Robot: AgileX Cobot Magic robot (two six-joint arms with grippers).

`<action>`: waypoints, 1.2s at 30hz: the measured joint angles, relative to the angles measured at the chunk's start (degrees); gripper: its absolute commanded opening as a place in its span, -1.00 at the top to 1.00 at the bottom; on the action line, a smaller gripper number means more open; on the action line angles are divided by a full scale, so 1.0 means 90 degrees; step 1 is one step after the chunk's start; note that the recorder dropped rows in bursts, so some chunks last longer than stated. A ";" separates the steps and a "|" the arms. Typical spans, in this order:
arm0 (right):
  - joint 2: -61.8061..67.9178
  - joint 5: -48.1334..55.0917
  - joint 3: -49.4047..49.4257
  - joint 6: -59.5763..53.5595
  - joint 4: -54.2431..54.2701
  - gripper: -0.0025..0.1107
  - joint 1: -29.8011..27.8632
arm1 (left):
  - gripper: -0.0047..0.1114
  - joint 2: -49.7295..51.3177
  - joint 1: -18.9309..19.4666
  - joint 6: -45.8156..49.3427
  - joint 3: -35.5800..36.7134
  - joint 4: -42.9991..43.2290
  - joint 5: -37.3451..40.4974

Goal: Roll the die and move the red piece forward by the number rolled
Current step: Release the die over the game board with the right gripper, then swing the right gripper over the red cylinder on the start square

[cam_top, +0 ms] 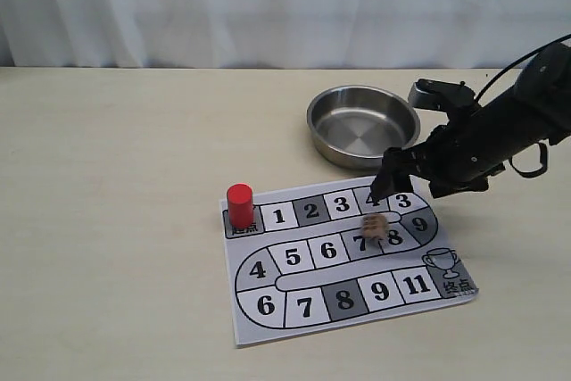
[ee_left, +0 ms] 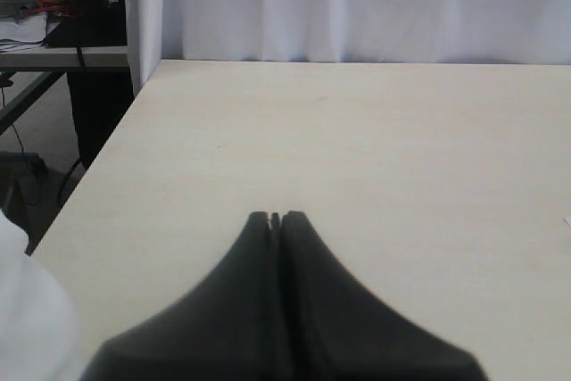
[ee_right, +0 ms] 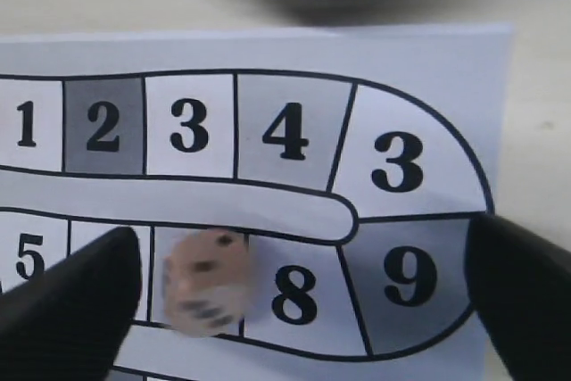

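The die (cam_top: 374, 227) is lying on the board (cam_top: 245, 318) by squares 7 and 8, looking blurry, so it may be rolling. The right gripper (cam_top: 406, 189) is hanging over it, fingers wide apart, holding nothing. The red piece (cam_top: 239, 205) is standing on the board's start square; counting and moving are left. The left gripper (ee_left: 277, 219) is pinched shut, away from the board. A metal bowl (cam_top: 314, 122) is sitting behind the board, blocking nothing.

backdrop: white pleated curtain (cam_top: 268, 6) hanging along the table's whole far edge | surface: pale wood-grain table (cam_top: 116, 220), matte | off the table's corner: dark shelf unit (ee_left: 62, 55) holding papers (ee_left: 20, 31), grey floor (ee_left: 40, 131) below | light: soft, even, only faint shadows
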 measured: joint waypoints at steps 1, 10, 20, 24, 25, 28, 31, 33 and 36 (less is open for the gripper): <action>0.0000 0.0000 0.0000 -0.0044 0.0045 -0.76 0.0000 | 0.92 0.0000 0.0000 0.0000 0.0000 0.0000 0.0000; 0.0000 -0.0256 0.0000 0.0662 -0.0531 -0.43 0.0000 | 0.92 0.0000 0.0000 0.0000 0.0000 0.0000 0.0000; 0.0000 -0.0338 0.0000 0.1104 -0.1191 0.89 0.0000 | 0.92 0.0000 0.0000 0.0000 0.0000 0.0000 0.0000; -0.0043 -0.0348 0.0000 0.1031 -0.1201 0.89 0.0000 | 0.92 0.0000 0.0000 0.0000 0.0000 0.0000 0.0000; -0.0135 -0.0348 0.0000 0.0993 -0.1205 0.89 0.0000 | 0.92 0.0000 0.0000 0.0000 0.0000 0.0000 0.0000; -0.0513 -0.0252 0.0000 0.0962 -0.1217 0.89 0.0000 | 0.92 0.0000 0.0000 0.0000 0.0000 0.0000 0.0000; -0.0717 0.0004 0.0000 0.0935 -0.1231 0.89 0.0059 | 0.92 0.0000 0.0000 0.0000 0.0000 0.0000 0.0000; -0.0788 0.0074 0.0000 0.0900 -0.1243 0.89 0.0293 | 0.92 0.0000 0.0000 0.0000 0.0000 0.0000 0.0000; -0.0811 0.0113 0.0000 0.0750 -0.1243 0.89 0.0775 | 0.92 0.0000 0.0000 0.0000 0.0000 0.0000 0.0000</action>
